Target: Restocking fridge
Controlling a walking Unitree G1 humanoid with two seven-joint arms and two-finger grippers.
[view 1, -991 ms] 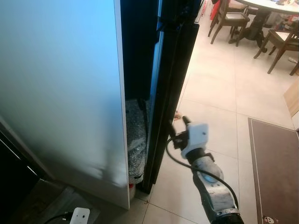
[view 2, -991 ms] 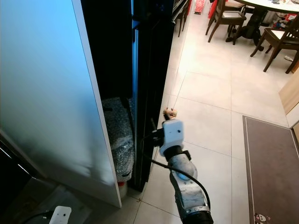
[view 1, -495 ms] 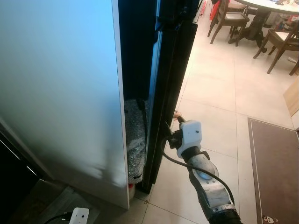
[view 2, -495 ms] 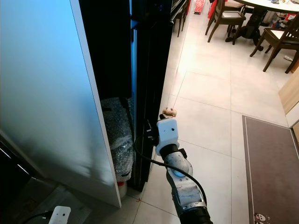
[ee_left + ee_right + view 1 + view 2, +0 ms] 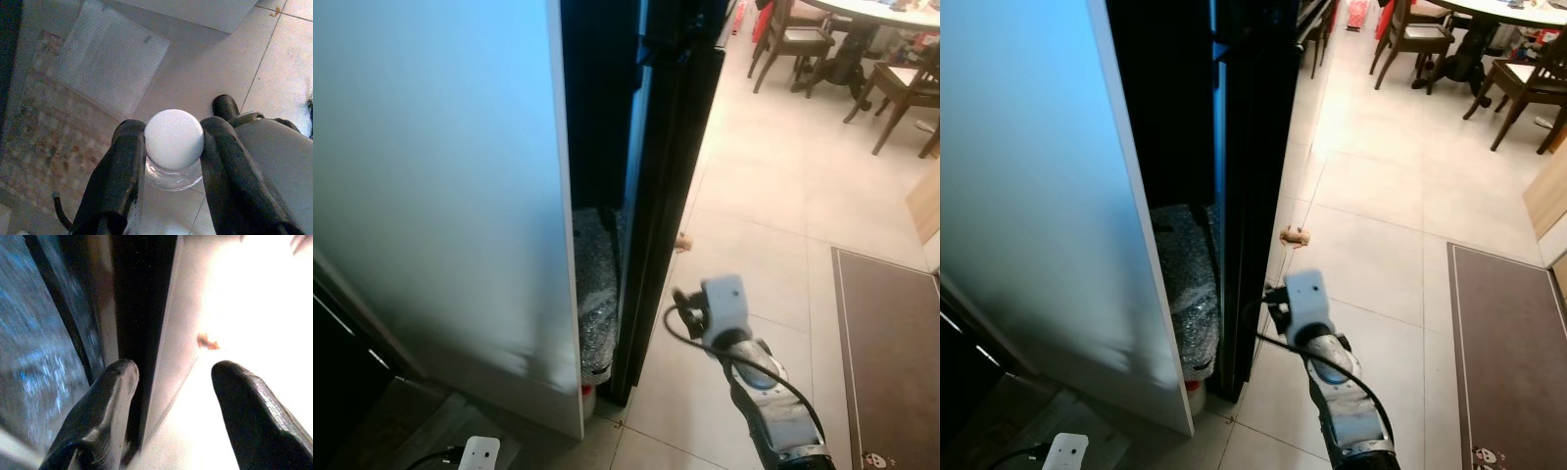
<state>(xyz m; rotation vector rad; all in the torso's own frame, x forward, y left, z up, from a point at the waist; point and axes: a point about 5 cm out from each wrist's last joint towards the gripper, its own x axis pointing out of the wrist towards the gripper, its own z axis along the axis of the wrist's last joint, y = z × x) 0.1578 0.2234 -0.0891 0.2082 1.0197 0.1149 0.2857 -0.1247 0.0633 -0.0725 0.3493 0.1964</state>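
The black fridge door (image 5: pixel 668 186) stands slightly ajar beside a tall white panel (image 5: pixel 440 176). My right gripper (image 5: pixel 679 297) hangs low by the door's outer edge, just off it, over the floor tiles. In the right wrist view its fingers (image 5: pixel 105 401) are spread open with nothing between them, and the dark door edge (image 5: pixel 142 308) lies just ahead. In the left wrist view my left gripper (image 5: pixel 173 131) is shut on a clear bottle with a white cap (image 5: pixel 174 133), held low over the floor.
A bundle of bubble wrap (image 5: pixel 593 294) fills the dark gap beside the door. A small brown object (image 5: pixel 682 241) lies on the tiles. Dining chairs (image 5: pixel 803 39) and a table stand far right. A dark mat (image 5: pixel 891 352) lies at right.
My right gripper has drawn back from the door edge, moving slightly right and down. The door has not visibly moved.
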